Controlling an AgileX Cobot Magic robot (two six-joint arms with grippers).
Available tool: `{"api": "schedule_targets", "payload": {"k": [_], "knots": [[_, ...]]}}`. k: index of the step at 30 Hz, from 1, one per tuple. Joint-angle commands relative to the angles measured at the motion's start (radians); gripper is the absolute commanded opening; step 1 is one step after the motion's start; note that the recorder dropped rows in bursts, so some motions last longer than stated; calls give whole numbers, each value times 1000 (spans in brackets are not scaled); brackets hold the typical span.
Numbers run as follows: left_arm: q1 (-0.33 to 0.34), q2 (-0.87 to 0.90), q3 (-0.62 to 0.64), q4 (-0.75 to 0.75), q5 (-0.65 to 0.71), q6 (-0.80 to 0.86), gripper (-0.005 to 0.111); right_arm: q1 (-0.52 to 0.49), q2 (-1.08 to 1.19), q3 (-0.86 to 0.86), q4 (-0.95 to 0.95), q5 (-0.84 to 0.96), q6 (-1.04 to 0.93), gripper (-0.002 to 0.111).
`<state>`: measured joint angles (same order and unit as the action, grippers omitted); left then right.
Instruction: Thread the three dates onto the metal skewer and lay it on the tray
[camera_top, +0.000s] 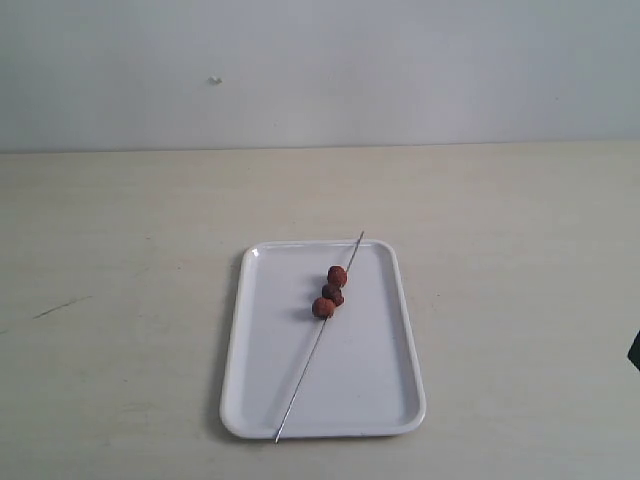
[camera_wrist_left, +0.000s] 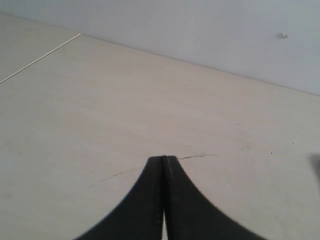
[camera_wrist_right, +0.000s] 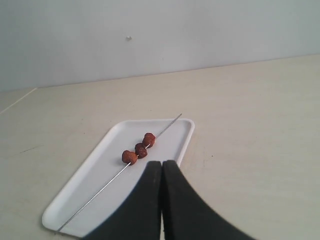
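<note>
Skewer (camera_top: 306, 368) with dates (camera_top: 332, 292) on tray (camera_top: 375, 370): probably stiff, slippery; grip bare shaft. Left gripper (camera_wrist_left: 164, 158), right gripper (camera_wrist_right: 161, 162) clenched, empty.

The black, curved-fingered left gripper (camera_wrist_left: 164, 159) has its tips pressed together, holding nothing. The matching black right gripper (camera_wrist_right: 161, 162) is closed the same way, empty.

Left gripper (camera_wrist_left: 164, 159): two matte black fingers, flaring in smooth curves from narrow tips. Right gripper (camera_wrist_right: 161, 162): same black, curved, tapering form.
</note>
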<state>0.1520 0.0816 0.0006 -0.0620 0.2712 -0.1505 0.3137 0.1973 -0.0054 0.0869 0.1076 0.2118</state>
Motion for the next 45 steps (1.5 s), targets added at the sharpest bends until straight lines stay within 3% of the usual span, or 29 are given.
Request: {"api": "schedule_targets", "payload": {"k": [1,11,13,22,26,45], "knots": [[3,-5,-1,5,0,-7,0,1,-2,5,2,-6,0,0],[3,-5,-1,5,0,-7,0,1,-2,5,2,-6,-3,0],[3,-5,-1,5,0,-7,0,1,-2,5,-68,-6,-57,0],[3,-5,-1,5,0,-7,0,-266,-197,5,-155,49,-142,0],[3,-5,-1,5,0,-7,0,-334,-197,5,-179,80,-142,0],[3,-5,-1,5,0,-7,0,-339,-197,5,-171,84,-131,0]]}}
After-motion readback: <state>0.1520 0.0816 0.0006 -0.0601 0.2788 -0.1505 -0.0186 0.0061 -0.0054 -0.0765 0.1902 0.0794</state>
